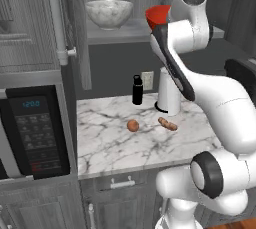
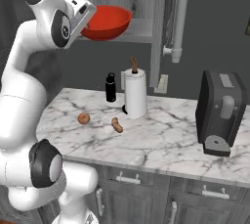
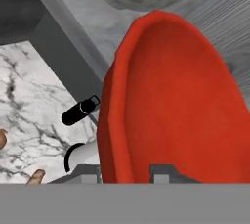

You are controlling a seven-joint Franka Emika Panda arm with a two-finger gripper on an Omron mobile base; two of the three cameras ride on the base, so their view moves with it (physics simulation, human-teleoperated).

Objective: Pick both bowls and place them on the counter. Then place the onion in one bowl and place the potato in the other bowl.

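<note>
Gripper [image 3: 126,171] up at shelf [image 2: 141,30] level, jaws clamped on the rim of the red bowl [image 2: 106,21]. Marble bowl [image 1: 108,13] sits on the shelf beside it. Onion [image 1: 132,125] and potato [image 1: 167,123] lie apart on the counter [image 1: 115,143] — near the paper towel roll [image 2: 135,93].

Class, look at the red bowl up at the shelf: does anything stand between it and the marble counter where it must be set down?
The paper towel roll and the black bottle stand at the back of the counter, below the red bowl. The onion and potato lie further forward. Bare marble remains to the right and in front.
</note>
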